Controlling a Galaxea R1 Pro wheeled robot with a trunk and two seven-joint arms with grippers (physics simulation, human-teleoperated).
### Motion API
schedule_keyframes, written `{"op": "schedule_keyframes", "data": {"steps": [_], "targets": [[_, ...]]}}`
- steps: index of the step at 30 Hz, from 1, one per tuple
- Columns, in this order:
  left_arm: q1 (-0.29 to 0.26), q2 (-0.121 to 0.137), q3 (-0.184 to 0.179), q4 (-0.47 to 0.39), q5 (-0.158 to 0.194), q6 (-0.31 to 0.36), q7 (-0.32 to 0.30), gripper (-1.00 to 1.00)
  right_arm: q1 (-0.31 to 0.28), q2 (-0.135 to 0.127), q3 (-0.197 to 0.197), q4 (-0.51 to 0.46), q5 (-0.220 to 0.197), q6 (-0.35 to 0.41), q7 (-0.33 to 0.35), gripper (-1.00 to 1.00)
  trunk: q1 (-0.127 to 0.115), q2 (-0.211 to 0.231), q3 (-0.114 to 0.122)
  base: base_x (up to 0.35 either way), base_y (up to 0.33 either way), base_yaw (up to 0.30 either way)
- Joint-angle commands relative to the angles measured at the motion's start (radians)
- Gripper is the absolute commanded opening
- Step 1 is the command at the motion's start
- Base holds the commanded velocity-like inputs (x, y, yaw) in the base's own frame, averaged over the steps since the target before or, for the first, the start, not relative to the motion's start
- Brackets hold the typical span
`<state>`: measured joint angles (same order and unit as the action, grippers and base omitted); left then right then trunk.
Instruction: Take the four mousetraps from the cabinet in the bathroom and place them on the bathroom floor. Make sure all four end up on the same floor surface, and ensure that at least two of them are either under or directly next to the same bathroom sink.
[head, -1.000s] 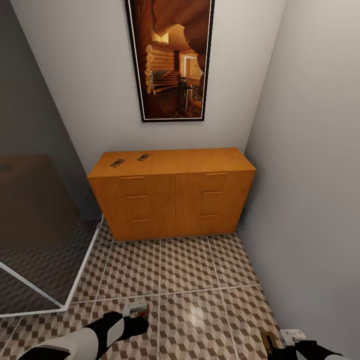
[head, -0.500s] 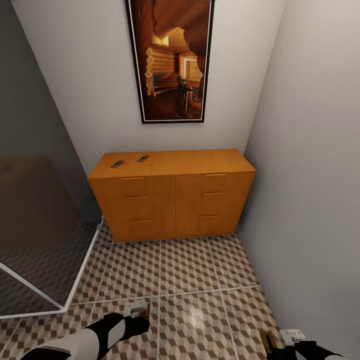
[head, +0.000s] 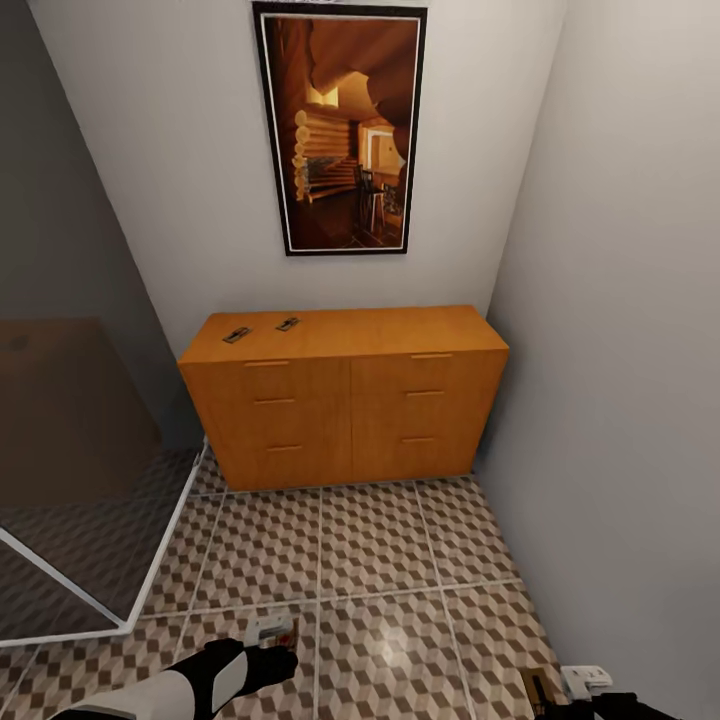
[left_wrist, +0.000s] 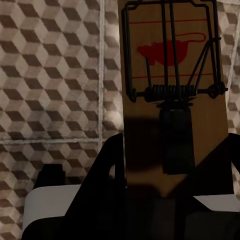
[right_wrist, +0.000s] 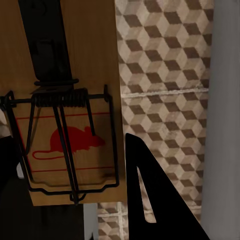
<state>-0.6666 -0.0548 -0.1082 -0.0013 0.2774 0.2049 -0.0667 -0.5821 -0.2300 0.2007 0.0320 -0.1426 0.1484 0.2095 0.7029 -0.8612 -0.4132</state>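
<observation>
The orange-brown cabinet (head: 345, 400) stands against the far wall, drawers closed. Two small mousetraps (head: 236, 335) (head: 288, 324) lie on the left part of its top. Low in the head view, my left gripper (head: 272, 634) hovers over the tiled bathroom floor (head: 380, 550). In the left wrist view it (left_wrist: 172, 167) is shut on a wooden mousetrap (left_wrist: 172, 75) with a red mouse print. My right gripper (head: 562, 686) is near the right wall. The right wrist view shows it (right_wrist: 75, 200) shut on another mousetrap (right_wrist: 70, 135). The bathroom sink is out of view.
A tinted glass panel (head: 80, 460) with a white frame edge closes off the left side. A grey wall (head: 630, 380) runs close along the right. A framed picture (head: 345, 130) hangs above the cabinet. Open tiles lie between me and the cabinet.
The whole head view has shifted slightly, so the camera moved; the cabinet looks a bit farther and both arms sit lower in frame. The traps on the cabinet have not moved.
</observation>
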Motion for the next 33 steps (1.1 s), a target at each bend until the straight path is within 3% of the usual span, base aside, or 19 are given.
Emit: {"op": "schedule_keyframes", "data": {"steps": [1,18,33], "targets": [[0.000,0.000,-0.008,0.000,0.009,0.004,-0.001,-1.00,-0.001,0.000,0.008,0.002,-0.014,0.002,0.004,-1.00,0.000,-0.001,0.001,0.000,0.000,0.000],[0.001,0.001,-0.008,0.000,0.009,0.004,-0.001,-1.00,0.014,0.001,0.008,0.002,-0.014,-0.039,0.002,-1.00,0.000,-0.001,0.028,0.000,0.000,0.014],[0.001,0.002,-0.008,0.000,0.010,0.004,-0.001,-1.00,0.015,0.000,0.008,0.002,-0.014,-0.042,0.002,-1.00,0.000,-0.001,0.049,0.000,0.000,0.181]]}}
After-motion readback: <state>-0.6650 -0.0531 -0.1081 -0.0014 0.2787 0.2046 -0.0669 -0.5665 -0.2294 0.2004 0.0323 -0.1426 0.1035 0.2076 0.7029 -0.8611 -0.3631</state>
